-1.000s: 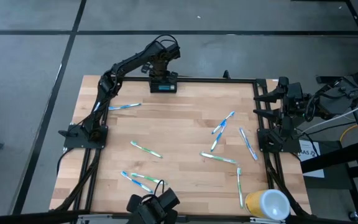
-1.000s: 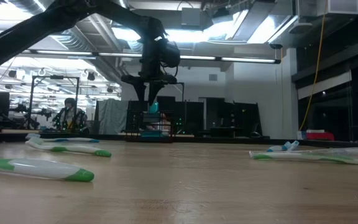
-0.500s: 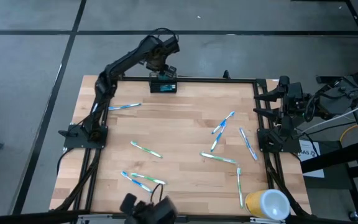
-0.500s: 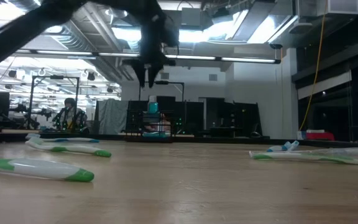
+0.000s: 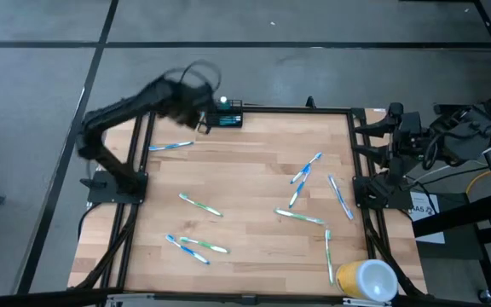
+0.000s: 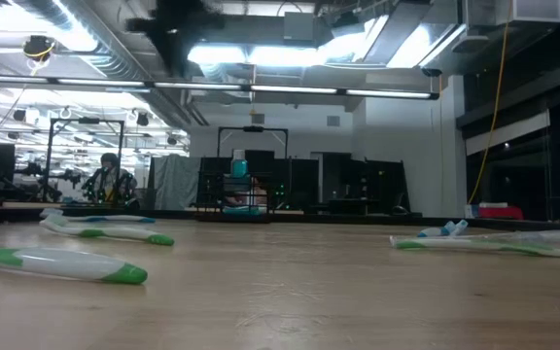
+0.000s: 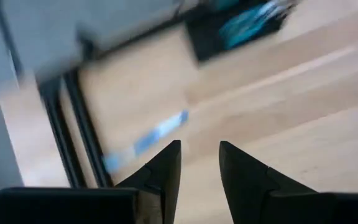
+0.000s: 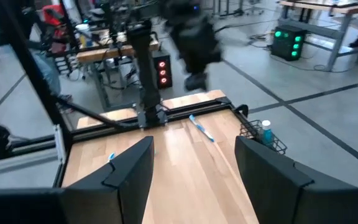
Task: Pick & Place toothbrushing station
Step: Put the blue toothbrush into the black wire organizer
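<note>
The toothbrushing station (image 5: pixel 226 118), a small black wire-mesh caddy, stands at the table's far edge with a white-capped teal bottle upright in it; it also shows in the low view (image 6: pixel 245 199) and the left wrist view (image 7: pixel 235 28). My left gripper (image 7: pixel 197 155) hangs blurred above the table just left of the caddy (image 5: pixel 199 121), open with a narrow gap and nothing between its fingers. Below it lies a blue toothbrush (image 7: pixel 148 140). My right gripper (image 8: pixel 194 155) waits open, raised at the table's right edge.
Several toothbrushes lie flat on the wooden table: a blue one far left (image 5: pixel 170 146), green ones near left (image 5: pixel 200 205), others right of centre (image 5: pixel 299 217). A round yellow-and-white cup (image 5: pixel 366 280) lies at the near right corner. A black frame (image 5: pixel 361 170) borders the table.
My left gripper has risen from just above the caddy and swung fast toward the table's left edge, tipping as it went; it is blurred now. The caddy and its bottle have stayed where they were. A dark thing at the near edge has left the high view.
</note>
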You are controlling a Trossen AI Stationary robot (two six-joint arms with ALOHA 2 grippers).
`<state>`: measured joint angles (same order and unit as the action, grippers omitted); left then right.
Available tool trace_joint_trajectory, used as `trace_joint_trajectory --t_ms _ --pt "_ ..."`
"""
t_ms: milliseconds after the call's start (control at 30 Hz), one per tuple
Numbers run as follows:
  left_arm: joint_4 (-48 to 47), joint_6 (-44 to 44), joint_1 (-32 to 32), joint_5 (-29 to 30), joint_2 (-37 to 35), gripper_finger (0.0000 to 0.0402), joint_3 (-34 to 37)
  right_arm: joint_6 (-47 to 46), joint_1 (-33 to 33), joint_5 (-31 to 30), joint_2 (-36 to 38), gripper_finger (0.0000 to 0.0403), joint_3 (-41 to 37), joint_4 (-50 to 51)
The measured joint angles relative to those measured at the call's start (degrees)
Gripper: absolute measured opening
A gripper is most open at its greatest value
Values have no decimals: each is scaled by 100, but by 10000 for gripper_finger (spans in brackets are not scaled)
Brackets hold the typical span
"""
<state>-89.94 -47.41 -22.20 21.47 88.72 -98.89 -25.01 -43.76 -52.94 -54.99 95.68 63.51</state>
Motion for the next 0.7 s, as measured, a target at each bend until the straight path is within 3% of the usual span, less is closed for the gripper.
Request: trace_joint_trajectory --t_ms 100,233,333,433,600,700 --pt "148 -2113 495 45 -617 95 1266 -154 -1 -65 -5 228 0 0" --pt "1112 -4975 953 -2 -1237 93 2675 -277 -1 -101 -3 228 -1 0" --pt "2190 -6158 1050 -116 -1592 97 3487 -287 -1 -58 -3 228 -2 0" --pt "3204 -7324 1112 162 -1757 102 4172 -285 -1 -19 -3 228 -2 0" --pt "4701 -7788 612 401 -1657 104 4870 -297 -1 103 -3 228 -4 -3" --pt "5064 -7791 231 419 -1458 101 4957 -303 -1 154 -5 228 -9 -48"
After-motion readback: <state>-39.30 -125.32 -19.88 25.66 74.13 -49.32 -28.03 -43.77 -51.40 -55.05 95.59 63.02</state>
